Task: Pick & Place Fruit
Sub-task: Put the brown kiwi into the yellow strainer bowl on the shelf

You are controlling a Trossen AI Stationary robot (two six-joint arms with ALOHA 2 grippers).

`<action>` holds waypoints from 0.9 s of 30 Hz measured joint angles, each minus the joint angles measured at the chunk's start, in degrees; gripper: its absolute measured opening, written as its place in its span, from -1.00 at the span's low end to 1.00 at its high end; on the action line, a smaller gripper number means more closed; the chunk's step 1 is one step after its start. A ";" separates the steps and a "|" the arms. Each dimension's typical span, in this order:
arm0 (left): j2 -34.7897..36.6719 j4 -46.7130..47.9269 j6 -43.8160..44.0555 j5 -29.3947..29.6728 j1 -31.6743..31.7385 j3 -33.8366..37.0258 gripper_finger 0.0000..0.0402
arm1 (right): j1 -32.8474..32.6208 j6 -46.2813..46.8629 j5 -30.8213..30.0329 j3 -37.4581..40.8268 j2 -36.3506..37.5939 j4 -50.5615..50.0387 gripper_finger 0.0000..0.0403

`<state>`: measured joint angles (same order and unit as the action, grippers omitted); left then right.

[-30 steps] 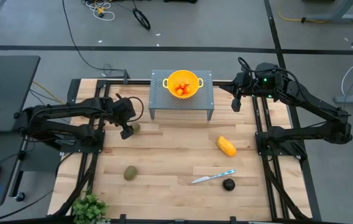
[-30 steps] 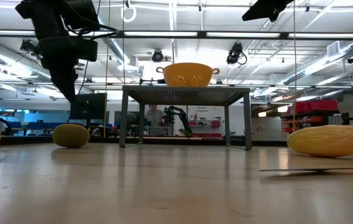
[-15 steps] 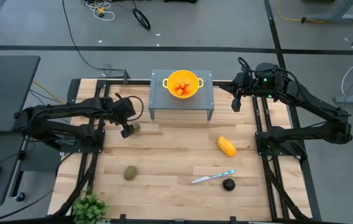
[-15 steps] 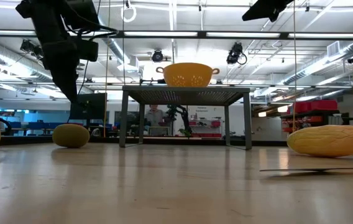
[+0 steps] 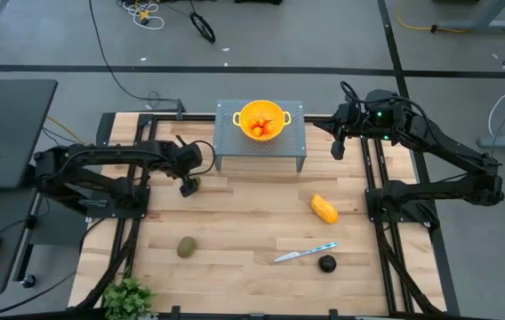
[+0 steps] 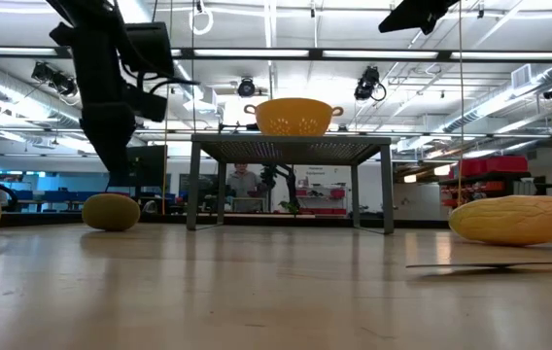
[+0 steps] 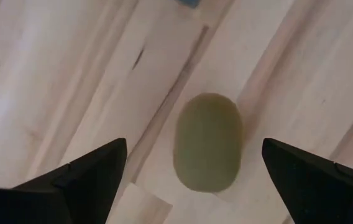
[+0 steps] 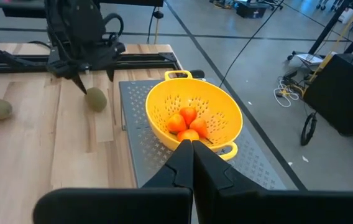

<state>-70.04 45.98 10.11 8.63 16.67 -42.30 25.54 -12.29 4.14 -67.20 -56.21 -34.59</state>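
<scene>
The tabletop (image 5: 235, 222) was pale wood in jointed planks with a smooth, faintly sheened finish. The small stand (image 5: 226, 133) looked like grey perforated metal, the colander (image 8: 210, 102) like glossy yellow plastic. The olive-brown fruit (image 7: 207, 142) had dull, matt skin. The knife (image 5: 292, 256) blade shone silver.

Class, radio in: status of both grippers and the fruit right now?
Left gripper open, above an olive-brown oval fruit, not touching. Right gripper shut, empty, beside the yellow bowl. Nothing in the way.
</scene>
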 joint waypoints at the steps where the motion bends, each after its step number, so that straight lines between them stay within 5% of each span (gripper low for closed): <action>1: -0.71 -0.14 -0.14 -0.46 0.00 0.00 0.92 | -0.02 0.00 0.00 0.00 0.00 0.00 -1.00; 27: -4.22 -4.74 -2.06 -3.55 -0.04 2.68 0.92 | 0.00 -0.20 0.00 -0.02 0.00 0.00 -1.00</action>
<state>-74.26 41.24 8.05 5.08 16.62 -39.63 25.54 -12.49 4.14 -67.22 -56.21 -34.59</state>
